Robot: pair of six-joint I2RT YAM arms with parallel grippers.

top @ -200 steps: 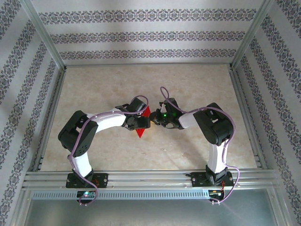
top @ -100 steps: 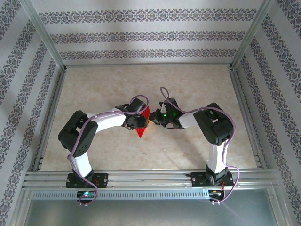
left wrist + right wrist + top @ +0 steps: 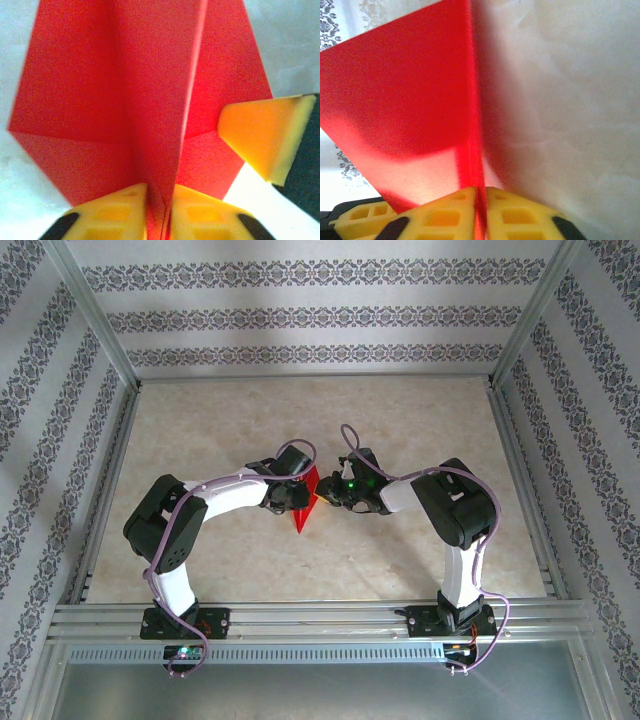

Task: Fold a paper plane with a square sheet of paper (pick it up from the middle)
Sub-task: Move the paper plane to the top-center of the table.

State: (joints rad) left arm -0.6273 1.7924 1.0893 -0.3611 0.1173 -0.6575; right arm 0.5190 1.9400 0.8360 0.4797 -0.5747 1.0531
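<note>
**As both jaws pinch the fold, even tension matters**

While the left gripper [image 3: 159, 212] is clamped on the centre ridge of the thin, bright red square sheet of paper [image 3: 125, 90], low in its wrist view, the right gripper [image 3: 480, 210] has its yellow pads [image 3: 520, 217] pressed onto a folded edge. I judge a crease is being set, so I'd pull evenly without twisting. No container is involved. The sheet sits between the arms, mid-frame from above, over the beige marbled table [image 3: 420, 420].

Top camera looks down on the whole table [image 3: 330, 420]; both wrist cameras face the paper plane [image 3: 100, 100] close up.
</note>
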